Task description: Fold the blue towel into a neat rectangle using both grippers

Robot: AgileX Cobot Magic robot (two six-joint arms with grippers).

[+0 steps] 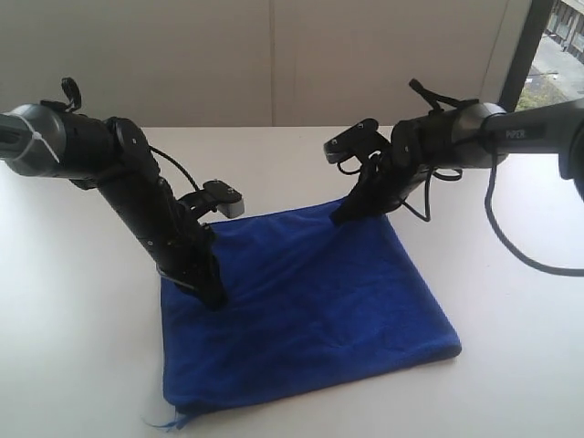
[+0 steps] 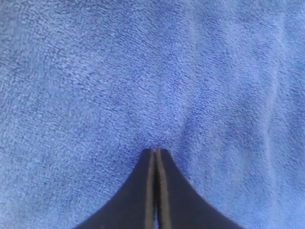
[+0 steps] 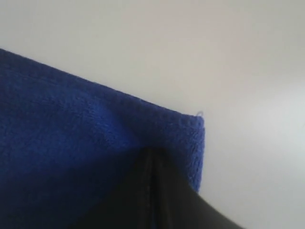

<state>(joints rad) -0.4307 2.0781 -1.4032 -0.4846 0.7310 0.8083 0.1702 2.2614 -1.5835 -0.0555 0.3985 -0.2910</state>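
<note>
Left gripper closed, jaws with a pinch of cloth between them, tip down on the blue towel near its left edge. Right gripper also closed, tip at the towel's far corner; no pinch of cloth could be confirmed. Towel lay flat on the white table as a squarish, thick-edged pad. Judged folded at least once; possibly one more fold and squaring-up left.
</note>
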